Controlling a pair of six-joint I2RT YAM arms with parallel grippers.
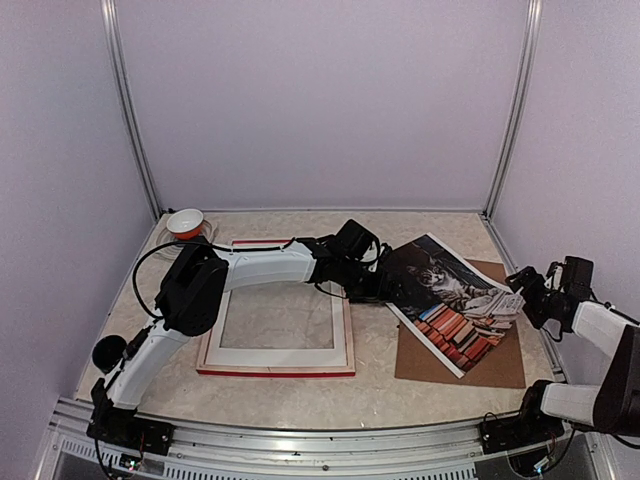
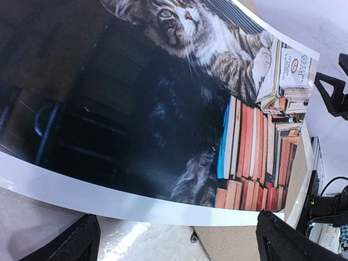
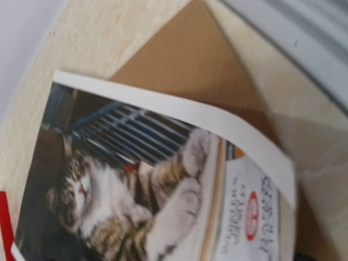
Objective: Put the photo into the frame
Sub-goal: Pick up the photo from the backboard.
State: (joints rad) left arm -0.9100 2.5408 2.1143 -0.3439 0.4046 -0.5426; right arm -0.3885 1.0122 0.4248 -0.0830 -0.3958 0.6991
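The photo [image 1: 445,295], a cat on stacked books with a white border, is face up, curled and raised off the table between my grippers. It fills the left wrist view [image 2: 163,98] and the right wrist view [image 3: 163,179]. The frame [image 1: 215,340] lies flat at centre left, pale wood back up, red edges showing. My left gripper [image 1: 372,282] has reached over the frame to the photo's left edge, its fingers spread wide open [image 2: 176,228] just short of the white border. My right gripper [image 1: 522,290] is open above the photo's raised right corner; its fingers are hidden in its own view.
A brown backing board [image 1: 500,365] lies under the photo at right and also shows in the wrist views [image 2: 244,244] [image 3: 190,49]. A white and red cup [image 1: 185,222] stands at the back left corner. Pale walls close in on three sides.
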